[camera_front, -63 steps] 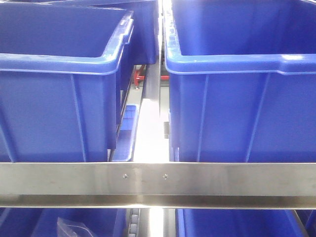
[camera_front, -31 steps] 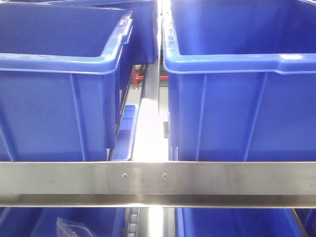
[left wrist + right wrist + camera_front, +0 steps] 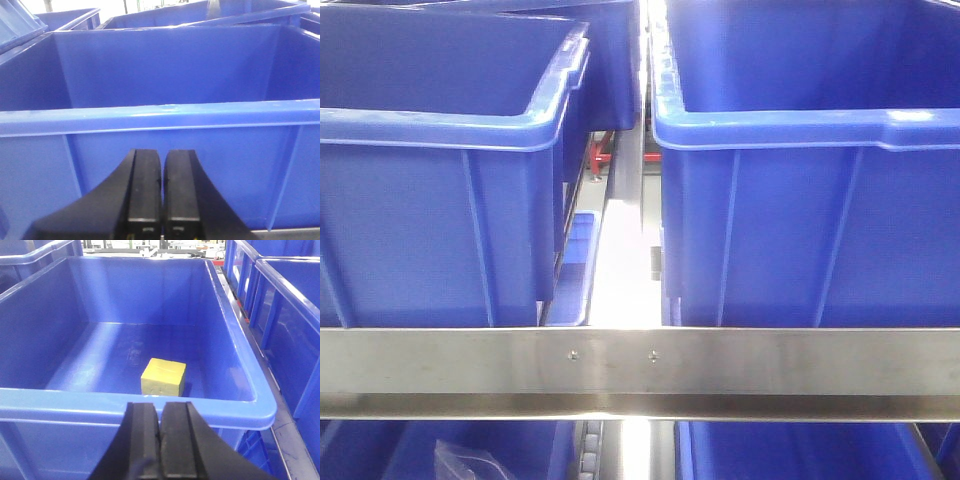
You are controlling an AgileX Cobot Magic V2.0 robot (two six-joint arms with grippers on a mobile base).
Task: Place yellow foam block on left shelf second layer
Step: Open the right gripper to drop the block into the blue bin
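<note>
The yellow foam block (image 3: pixel 163 376) lies on the floor of a deep blue bin (image 3: pixel 150 410) in the right wrist view, near the bin's front wall. My right gripper (image 3: pixel 160 412) is shut and empty, just outside and in front of that bin's front rim. My left gripper (image 3: pixel 163 160) is shut and empty, facing the front wall of another blue bin (image 3: pixel 165 115) below its rim. The block does not show in the front view.
The front view shows two large blue bins (image 3: pixel 440 200) (image 3: pixel 810 200) side by side on a shelf behind a steel rail (image 3: pixel 640 370). A narrow gap with a steel post (image 3: pixel 630 200) runs between them. More blue bins (image 3: pixel 800 455) sit on the layer below.
</note>
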